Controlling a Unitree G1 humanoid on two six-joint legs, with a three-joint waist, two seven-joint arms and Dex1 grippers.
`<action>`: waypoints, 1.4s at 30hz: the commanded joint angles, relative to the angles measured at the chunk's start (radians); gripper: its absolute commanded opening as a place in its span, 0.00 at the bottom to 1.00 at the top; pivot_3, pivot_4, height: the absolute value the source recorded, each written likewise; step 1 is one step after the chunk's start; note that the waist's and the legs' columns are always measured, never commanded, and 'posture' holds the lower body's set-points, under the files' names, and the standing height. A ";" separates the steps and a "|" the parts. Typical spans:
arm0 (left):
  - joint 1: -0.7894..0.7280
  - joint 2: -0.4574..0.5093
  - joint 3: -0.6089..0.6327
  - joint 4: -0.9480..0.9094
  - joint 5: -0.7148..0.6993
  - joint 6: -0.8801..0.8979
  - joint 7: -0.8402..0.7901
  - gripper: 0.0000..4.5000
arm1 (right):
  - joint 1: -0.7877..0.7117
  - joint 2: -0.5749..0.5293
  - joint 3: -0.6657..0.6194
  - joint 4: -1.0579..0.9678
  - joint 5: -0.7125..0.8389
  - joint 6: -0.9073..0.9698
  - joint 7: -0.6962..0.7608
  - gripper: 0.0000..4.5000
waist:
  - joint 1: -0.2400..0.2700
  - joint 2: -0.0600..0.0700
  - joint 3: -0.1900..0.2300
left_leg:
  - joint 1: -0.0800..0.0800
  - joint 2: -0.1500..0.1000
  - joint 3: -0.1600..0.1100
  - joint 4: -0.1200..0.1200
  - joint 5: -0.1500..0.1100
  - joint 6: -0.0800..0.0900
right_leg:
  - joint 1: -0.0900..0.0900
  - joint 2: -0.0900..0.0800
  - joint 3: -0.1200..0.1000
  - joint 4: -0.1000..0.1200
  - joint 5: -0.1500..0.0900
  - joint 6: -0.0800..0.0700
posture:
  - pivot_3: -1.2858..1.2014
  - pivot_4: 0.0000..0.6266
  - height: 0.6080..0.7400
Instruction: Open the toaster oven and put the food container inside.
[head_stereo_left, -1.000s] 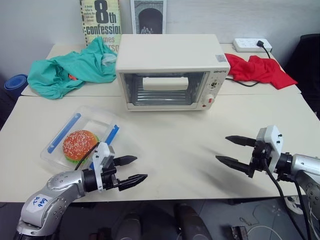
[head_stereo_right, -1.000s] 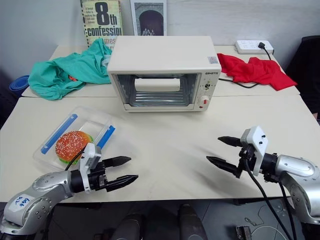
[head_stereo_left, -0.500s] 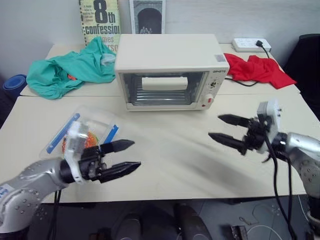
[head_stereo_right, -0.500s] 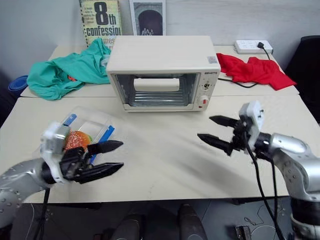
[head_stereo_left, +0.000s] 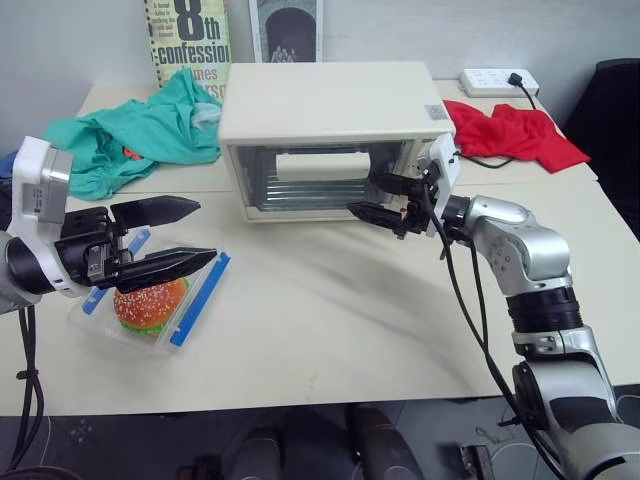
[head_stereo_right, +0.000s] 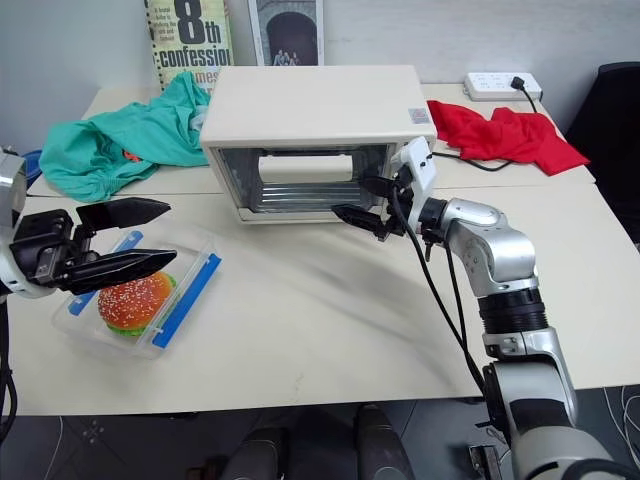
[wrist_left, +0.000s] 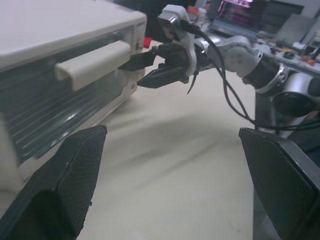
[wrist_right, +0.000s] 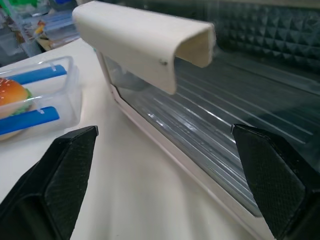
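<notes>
So on the far left, the left hand (head_stereo_left: 165, 235) hung spread wide and empty well above the shallow clear plastic food container with blue side clips and a sesame-bun burger inside (head_stereo_left: 150, 300), which sat on the near-left part of the pale desk (head_stereo_left: 340, 330). Behind it lay a teal cloth (head_stereo_left: 130, 135). In the middle stood the boxy cream-white toaster oven (head_stereo_left: 325, 130), glass door shut, its white bar handle (wrist_right: 145, 42) running crosswise along the top of the door. The right hand (head_stereo_left: 385, 197) was right at the door's right end, fingers wide, holding nothing, clearly the nearer one; I'd guess the handle lay just up and left of it, nothing blocking. A red cloth (head_stereo_left: 515, 135) sat far right.
</notes>
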 joint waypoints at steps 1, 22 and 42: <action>0.004 0.000 0.028 -0.015 0.021 -0.013 -0.005 1.00 | -0.042 0.013 -0.027 -0.005 0.004 -0.032 0.027 0.99 | -0.004 0.000 0.000 | -0.002 0.000 0.000 0.000 0.002 -0.004 | -0.002 -0.001 0.000 0.003 0.001 0.001 | 0.52 0.24 1.00; -0.395 -0.106 -0.257 0.270 0.291 -0.136 -0.028 0.73 | 0.204 -0.021 -0.019 -0.411 0.146 0.094 0.146 1.00 | -0.022 0.000 0.000 | 0.000 -0.001 -0.001 0.001 0.003 -0.005 | -0.002 0.001 0.000 0.004 0.000 0.000 | 0.52 0.24 1.00; -0.616 -0.258 -0.652 0.472 0.777 -0.395 -0.254 0.00 | 0.454 -0.081 -0.098 -0.619 0.185 0.141 0.029 1.00 | -0.010 0.000 0.000 | 0.000 -0.001 -0.001 0.001 0.004 -0.006 | -0.002 0.001 0.001 0.007 0.000 0.000 | 0.52 0.24 1.00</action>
